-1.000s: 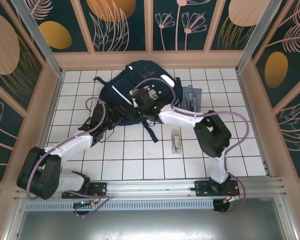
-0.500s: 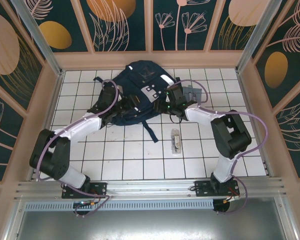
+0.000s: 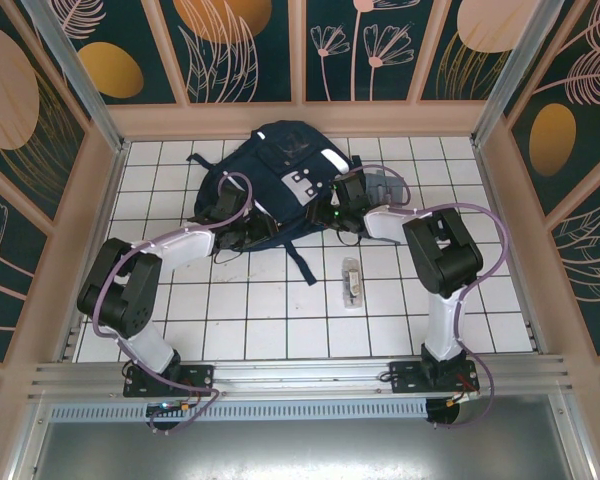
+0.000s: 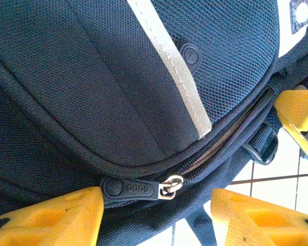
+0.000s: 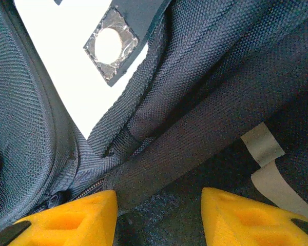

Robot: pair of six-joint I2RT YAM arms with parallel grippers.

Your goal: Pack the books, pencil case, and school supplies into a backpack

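The navy backpack (image 3: 280, 165) lies flat at the back of the tiled table. At its lower left edge my left gripper (image 3: 248, 234) is open. In the left wrist view the backpack's (image 4: 92, 77) dark zipper pull (image 4: 131, 188) lies just ahead of the gap in my left gripper (image 4: 156, 218). My right gripper (image 3: 333, 211) is open at the pack's right side, and its jaws (image 5: 159, 218) straddle a dark strap (image 5: 205, 128) without pinching it. The grey pencil case (image 3: 388, 188) is partly hidden by the right arm. The school supplies packet (image 3: 352, 282) lies on bare tiles. The books are out of view.
A loose strap (image 3: 302, 265) trails from the pack toward the packet. Wooden walls (image 3: 100, 210) fence the table on three sides. One yellow finger (image 4: 297, 110) of the right gripper shows at the right edge of the left wrist view.
The right gripper has drawn away from the middle of the pack to its right side; the left is at its lower left edge. Both arms have shifted a little at the elbow.
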